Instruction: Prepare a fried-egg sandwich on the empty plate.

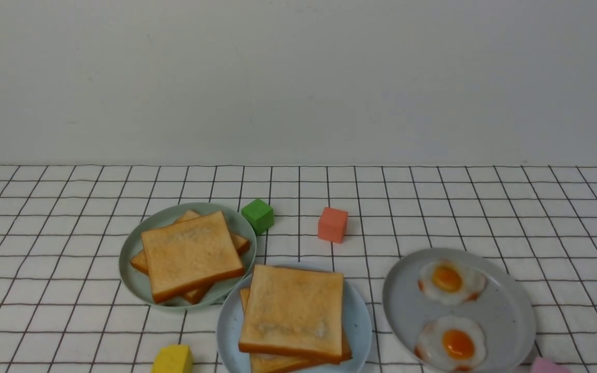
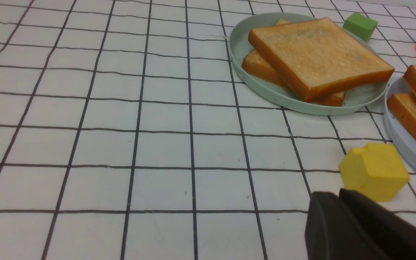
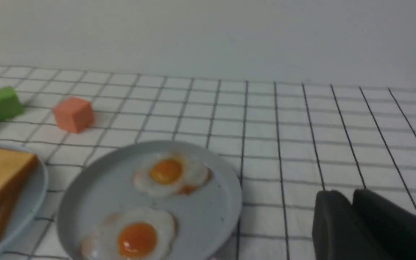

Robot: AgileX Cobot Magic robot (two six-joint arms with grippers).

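Yellow block (image 1: 172,359) and pink block (image 1: 548,366) sit closest to me, either side of the light-blue plate (image 1: 359,324). On that plate lies the fried-egg sandwich (image 1: 292,313), its toast slices skewed (a bit of egg white peeks out). Two fried eggs (image 1: 449,282) rest on the grey plate (image 1: 503,316). The left gripper (image 2: 338,196) and right gripper (image 3: 351,198) have their tips close; whether either pair meets, I can't tell.
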